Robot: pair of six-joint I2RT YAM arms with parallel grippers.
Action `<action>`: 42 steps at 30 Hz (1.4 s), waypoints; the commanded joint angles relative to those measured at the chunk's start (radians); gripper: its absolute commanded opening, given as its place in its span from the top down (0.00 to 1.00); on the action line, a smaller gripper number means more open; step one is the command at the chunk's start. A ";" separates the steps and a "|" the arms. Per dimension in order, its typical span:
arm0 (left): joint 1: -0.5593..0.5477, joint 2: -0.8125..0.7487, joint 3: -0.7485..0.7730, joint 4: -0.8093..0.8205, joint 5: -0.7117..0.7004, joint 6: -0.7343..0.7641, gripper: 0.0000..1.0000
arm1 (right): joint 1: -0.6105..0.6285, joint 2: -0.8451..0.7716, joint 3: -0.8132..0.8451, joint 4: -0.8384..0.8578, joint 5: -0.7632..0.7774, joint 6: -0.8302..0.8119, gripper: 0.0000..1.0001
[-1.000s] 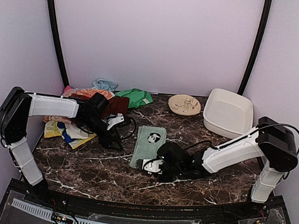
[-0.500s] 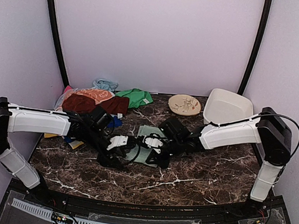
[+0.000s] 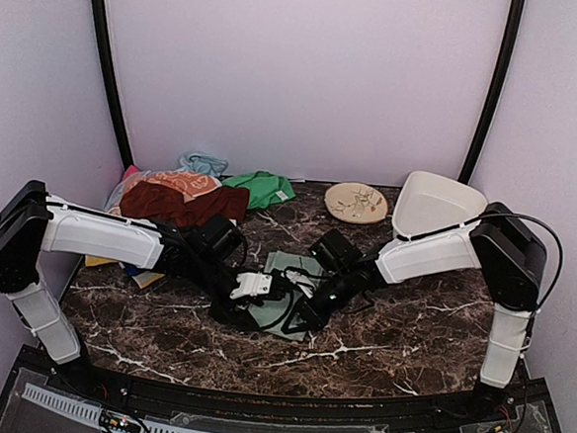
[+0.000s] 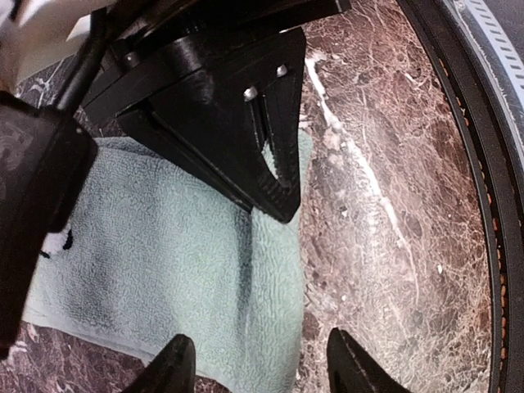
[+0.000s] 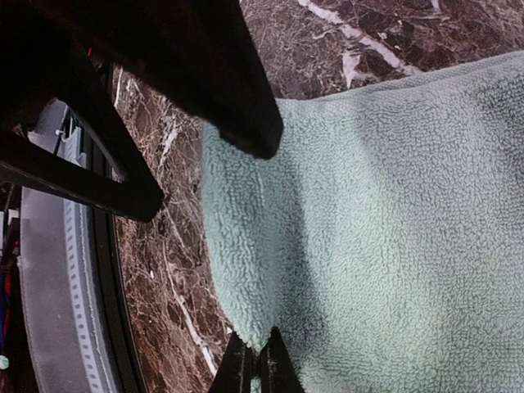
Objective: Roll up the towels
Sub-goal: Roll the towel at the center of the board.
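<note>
The pale mint-green towel lies at the table's middle, its near end lifted and doubled back. My right gripper is shut on that towel's edge; the closed fingertips pinch a fold of cloth. My left gripper hovers open over the same towel. One of its fingers is above the cloth, the other above bare marble, and the gripper holds nothing. A dark maroon towel lies in the pile at the back left.
More cloths sit at the back left: an orange one, a bright green one and a light blue one. A patterned plate and a white tub stand at the back right. The black rail borders the near edge.
My right gripper carried the mint towel's near end slightly toward the front edge, doubling the cloth over. My left arm swung from the pile to the middle, over the towel.
</note>
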 commanded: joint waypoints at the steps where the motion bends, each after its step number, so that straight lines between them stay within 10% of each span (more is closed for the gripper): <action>1: -0.016 0.027 0.019 -0.004 0.009 0.030 0.47 | -0.027 0.033 0.010 0.072 -0.140 0.127 1.00; 9: -0.021 0.094 0.045 -0.006 0.012 0.016 0.60 | -0.040 0.053 -0.001 0.065 -0.132 0.150 1.00; 17: -0.016 0.146 0.077 -0.049 0.010 -0.022 0.99 | -0.041 0.004 -0.066 0.177 -0.033 0.180 0.98; 33: 0.105 0.295 0.245 -0.300 0.267 -0.087 1.00 | -0.044 -0.471 -0.383 0.438 0.458 0.146 0.48; 35: 0.111 0.317 0.263 -0.332 0.287 -0.087 1.00 | -0.033 -0.583 -0.454 0.496 0.613 0.127 0.03; 42: 0.109 0.328 0.318 -0.483 0.362 -0.035 1.00 | -0.038 -0.879 -0.681 0.775 0.839 0.289 0.00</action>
